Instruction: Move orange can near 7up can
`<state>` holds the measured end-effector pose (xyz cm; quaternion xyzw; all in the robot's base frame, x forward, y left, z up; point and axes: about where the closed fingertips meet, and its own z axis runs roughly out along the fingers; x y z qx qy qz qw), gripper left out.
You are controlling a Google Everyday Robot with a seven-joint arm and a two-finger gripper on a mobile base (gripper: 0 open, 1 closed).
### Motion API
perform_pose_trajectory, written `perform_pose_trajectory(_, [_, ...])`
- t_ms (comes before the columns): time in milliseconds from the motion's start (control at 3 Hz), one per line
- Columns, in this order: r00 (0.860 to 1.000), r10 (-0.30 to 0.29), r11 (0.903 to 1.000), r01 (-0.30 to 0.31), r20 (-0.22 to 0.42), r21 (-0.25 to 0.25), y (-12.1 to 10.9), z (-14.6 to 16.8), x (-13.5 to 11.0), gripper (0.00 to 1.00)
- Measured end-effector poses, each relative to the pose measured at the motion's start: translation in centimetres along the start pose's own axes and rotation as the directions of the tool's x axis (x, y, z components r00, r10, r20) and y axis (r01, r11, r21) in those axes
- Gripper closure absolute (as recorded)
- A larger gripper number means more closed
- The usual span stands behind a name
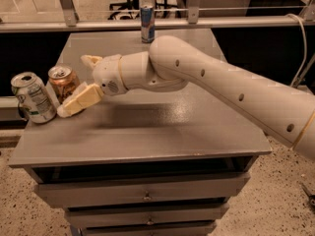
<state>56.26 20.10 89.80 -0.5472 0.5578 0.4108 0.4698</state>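
The orange can [62, 81] stands upright near the left edge of the grey table [162, 132]. The 7up can [33, 98], white and green and slightly dented, stands just left of it, close by or touching. My gripper [74, 85] is at the orange can's right side with its fingers spread wide. The near finger [79, 101] reaches in front of the can's base, and the far finger [91, 60] sits behind and to the right of the can. The fingers do not squeeze the can.
A slim blue-and-silver can [146, 22] stands at the table's far edge, in front of a metal rail [236, 21]. My arm [221, 92] crosses the table from the right. Drawers [142, 195] sit below the tabletop.
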Motion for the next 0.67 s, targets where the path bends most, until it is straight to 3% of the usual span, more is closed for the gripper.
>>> perform_pose_trajectory(333, [0.998,-0.037,0.9932,0.043,-0.060,0.108,-2.5,-7.9,0.1,0.00])
perform_pose_trajectory(667, [0.991,-0.075,0.9635,0.101,-0.111,0.248,-5.3,-18.0,-1.0,0.00])
